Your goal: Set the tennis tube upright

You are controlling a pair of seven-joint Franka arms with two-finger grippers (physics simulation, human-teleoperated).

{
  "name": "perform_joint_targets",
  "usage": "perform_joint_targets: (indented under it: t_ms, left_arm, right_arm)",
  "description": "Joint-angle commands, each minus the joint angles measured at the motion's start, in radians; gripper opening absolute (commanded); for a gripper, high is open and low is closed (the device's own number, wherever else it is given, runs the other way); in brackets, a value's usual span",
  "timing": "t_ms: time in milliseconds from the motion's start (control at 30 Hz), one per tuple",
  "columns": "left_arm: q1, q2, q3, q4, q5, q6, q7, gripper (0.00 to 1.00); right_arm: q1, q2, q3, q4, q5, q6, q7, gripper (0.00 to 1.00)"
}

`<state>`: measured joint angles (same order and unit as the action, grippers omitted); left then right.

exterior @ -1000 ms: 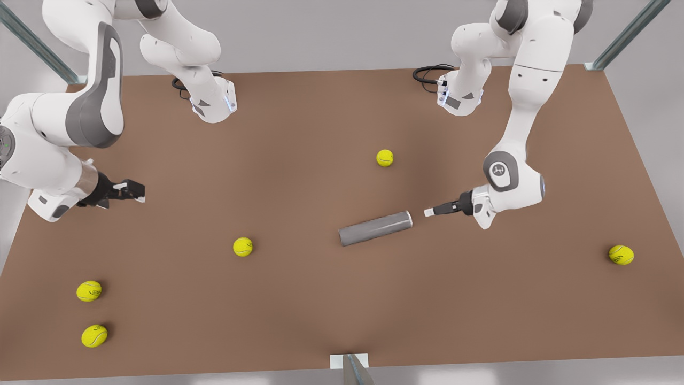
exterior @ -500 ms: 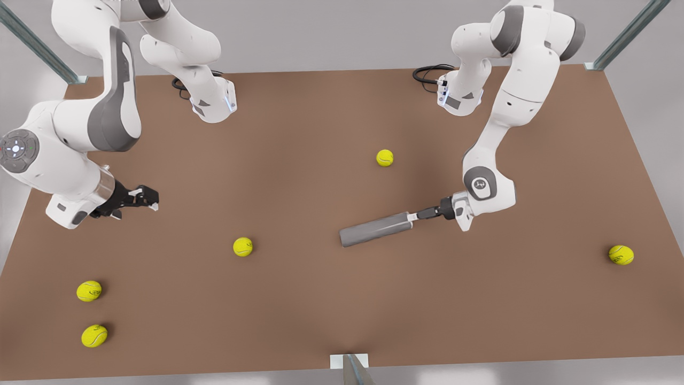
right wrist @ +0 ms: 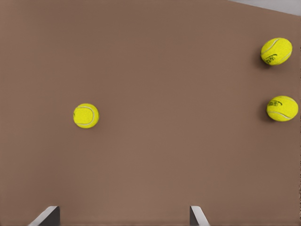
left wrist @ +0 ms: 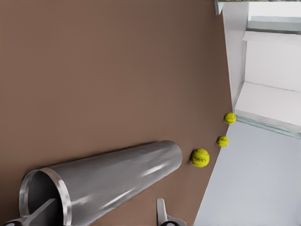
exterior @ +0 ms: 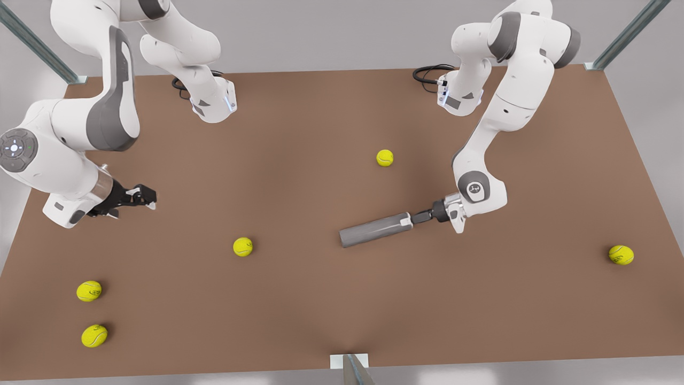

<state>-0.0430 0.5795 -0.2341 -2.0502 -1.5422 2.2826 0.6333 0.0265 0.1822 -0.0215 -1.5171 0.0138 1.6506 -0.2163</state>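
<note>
1. Tennis tube (exterior: pixel 375 230) lies on its side on the brown tabletop (exterior: pixel 320 123), a little toward the front view's right of the middle, nearer the front edge than the back, its lighter rim toward the right edge.
2. We see our left gripper (exterior: pixel 407 219) at that rimmed end. In the left wrist view one finger (left wrist: pixel 44 214) sits inside the open mouth of the tube (left wrist: pixel 106 181) and the other finger (left wrist: pixel 161 213) outside the wall, with a gap between them, so the fingers are spread and not yet clamped.
3. Our right gripper (exterior: pixel 143 195) waits near the left edge, well apart from the tube. Its wrist view shows both fingertips (right wrist: pixel 47 215) wide apart over bare tabletop, holding nothing.
4. We judge the tube to be light, stiff and hollow, with a smooth metallic skin that could slip or roll. The rim wall looks like the best hold: pinch it, then lift that end so the far end pivots on the tabletop.
5. Five tennis balls (exterior: pixel 242 246) are scattered about, none touching the tube.
</note>
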Motion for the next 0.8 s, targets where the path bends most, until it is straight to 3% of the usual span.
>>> perform_joint_targets:
  t_ms: [0, 667, 700, 733, 767]
  left_arm:
    - [0.000, 0.000, -0.001, 0.002, -0.026, 0.000, 0.000, 0.99]
    - [0.017, 0.020, -0.025, 0.061, -0.184, -0.044, -0.004, 0.98]
    - [0.018, 0.019, -0.025, 0.061, -0.191, -0.044, -0.006, 0.94]
    - [0.020, 0.019, -0.027, 0.061, -0.194, -0.046, -0.009, 0.74]
    - [0.020, 0.019, -0.025, 0.061, -0.194, -0.046, -0.007, 0.63]
  right_arm:
    - [0.003, 0.000, 0.000, 0.000, 0.000, 0.000, 0.000, 1.00]
    - [0.004, 0.000, 0.000, 0.003, 0.000, 0.002, 0.002, 1.00]
    - [0.006, 0.000, 0.000, 0.003, 0.000, 0.002, 0.003, 1.00]
    - [0.006, 0.000, 0.000, 0.005, -0.002, 0.002, 0.003, 1.00]
    - [0.004, 0.000, 0.000, 0.008, -0.002, 0.000, 0.002, 1.00]
